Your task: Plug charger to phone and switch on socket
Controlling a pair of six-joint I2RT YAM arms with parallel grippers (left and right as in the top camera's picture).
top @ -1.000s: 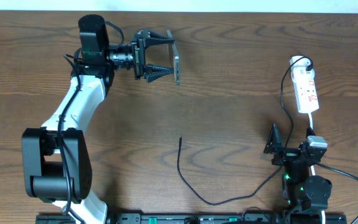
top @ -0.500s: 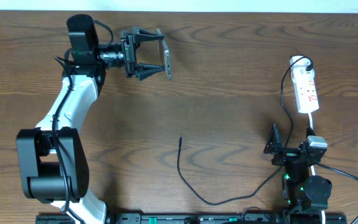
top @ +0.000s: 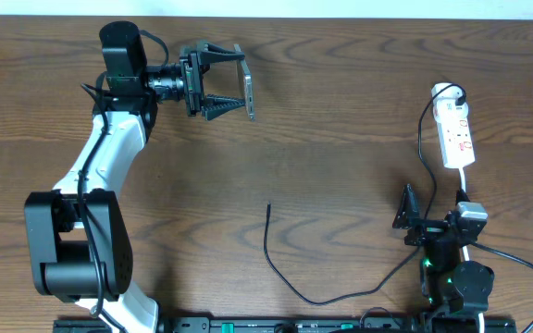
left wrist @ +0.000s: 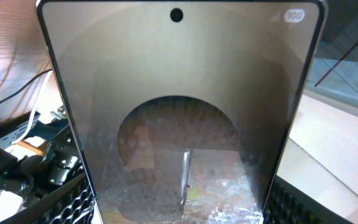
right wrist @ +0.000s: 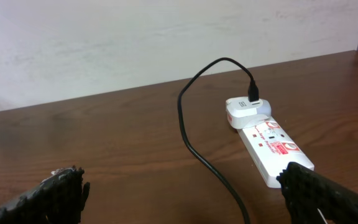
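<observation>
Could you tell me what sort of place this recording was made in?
Probably a robotics lab bench: a wooden table against a plain pale wall, a left arm and right arm mounted at its edge, and a white power strip with a charger plugged in.

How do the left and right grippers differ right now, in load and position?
The left gripper is clamped on the brown glassy phone, held on edge; the right gripper holds nothing, jaws wide. The left gripper is stretched out to the far side of the wooden table; the right gripper sits close to its base, facing the white power strip. Both have black ridged fingers.
</observation>
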